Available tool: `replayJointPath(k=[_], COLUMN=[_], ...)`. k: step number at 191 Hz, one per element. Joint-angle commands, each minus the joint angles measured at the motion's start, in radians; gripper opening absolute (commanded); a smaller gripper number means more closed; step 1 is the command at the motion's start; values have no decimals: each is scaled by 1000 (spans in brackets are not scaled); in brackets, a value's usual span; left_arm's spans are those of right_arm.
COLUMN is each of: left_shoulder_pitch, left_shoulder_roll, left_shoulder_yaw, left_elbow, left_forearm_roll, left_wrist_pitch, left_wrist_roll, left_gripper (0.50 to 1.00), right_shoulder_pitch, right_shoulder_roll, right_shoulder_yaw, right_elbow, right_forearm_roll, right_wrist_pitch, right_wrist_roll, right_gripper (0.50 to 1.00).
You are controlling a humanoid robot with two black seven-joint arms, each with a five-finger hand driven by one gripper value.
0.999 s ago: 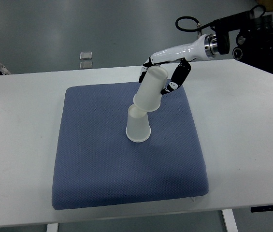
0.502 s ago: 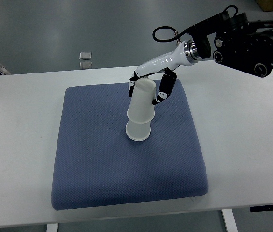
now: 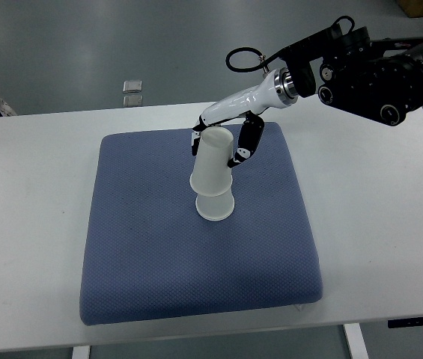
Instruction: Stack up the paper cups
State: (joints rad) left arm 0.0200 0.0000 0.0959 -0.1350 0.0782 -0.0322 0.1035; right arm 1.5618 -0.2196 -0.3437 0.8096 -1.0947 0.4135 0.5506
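We see the right hand (image 3: 218, 142) coming in from the upper right, its fingers (image 3: 241, 149) curled around the upper cup (image 3: 211, 163), gripped near its top end on both sides, so it is clamped on that cup. Both cups are upside down, mouths facing the pad. The upper cup sits over the lower cup (image 3: 215, 206), which stands on the blue cushion (image 3: 166, 254) roughly at its centre; only the bottom part of the lower cup shows beneath the other. The upper cup leans a little to the right, so we judge the nesting as partial, not fully seated. The grip near the top probably leaves the open mouth free to slide down over the other cup, and keeps the fingers clear of the stack. The soft cushion likely keeps the bottom cup from skidding while pressed. It lies on a white table (image 3: 391, 224). Next we'd expect a straightening and a push down before letting go; the risk is tipping the lower cup if the tilt stays. The left arm doesn't show anywhere. A small object (image 3: 132, 85) lies on the floor beyond the table, too small to identify.
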Motion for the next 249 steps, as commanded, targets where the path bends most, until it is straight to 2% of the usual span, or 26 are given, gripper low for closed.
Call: replayJointPath(k=[1, 11, 17, 85, 103, 120, 155, 166, 204, 228, 249], left_shoulder_pitch=[0, 0, 0, 0, 0, 0, 0, 0, 0, 0, 0], left_shoulder_roll=[0, 0, 0, 0, 0, 0, 0, 0, 0, 0, 0], left_shoulder_yaw=[1, 1, -1, -1, 1, -1, 1, -1, -1, -1, 1], left_elbow=[0, 0, 0, 0, 0, 0, 0, 0, 0, 0, 0], left_forearm_roll=[0, 0, 0, 0, 0, 0, 0, 0, 0, 0, 0], left_wrist_pitch=[0, 0, 0, 0, 0, 0, 0, 0, 0, 0, 0], left_wrist_roll=[1, 1, -1, 1, -1, -1, -1, 1, -1, 1, -1], left_gripper=[1000, 1000, 1000, 1000, 1000, 1000, 1000, 1000, 1000, 1000, 1000], right_shoulder_pitch=[-22, -28, -35, -42, -68, -135, -305, -338, -442, -483, -513], right_shoulder_roll=[17, 28, 32, 0, -29, -29, 40, 85, 161, 175, 197], right_shoulder_yaw=[0, 0, 0, 43, 157, 281, 446, 454, 454, 454, 469], right_elbow=[-20, -27, -29, -33, -58, -132, -374, -423, -448, -446, -446], right_forearm_roll=[1, 1, 1, 3, 18, 78, 392, 524, 1004, 1266, 1460], right_wrist_pitch=[-10, -15, -15, -28, -41, -53, -154, -170, -196, -197, -197], right_wrist_roll=[0, -1, 0, 2, 3, 2, -4, -35, -184, -233, -241], right_gripper=[817, 897, 911, 921, 924, 921, 921, 921, 921, 921, 921])
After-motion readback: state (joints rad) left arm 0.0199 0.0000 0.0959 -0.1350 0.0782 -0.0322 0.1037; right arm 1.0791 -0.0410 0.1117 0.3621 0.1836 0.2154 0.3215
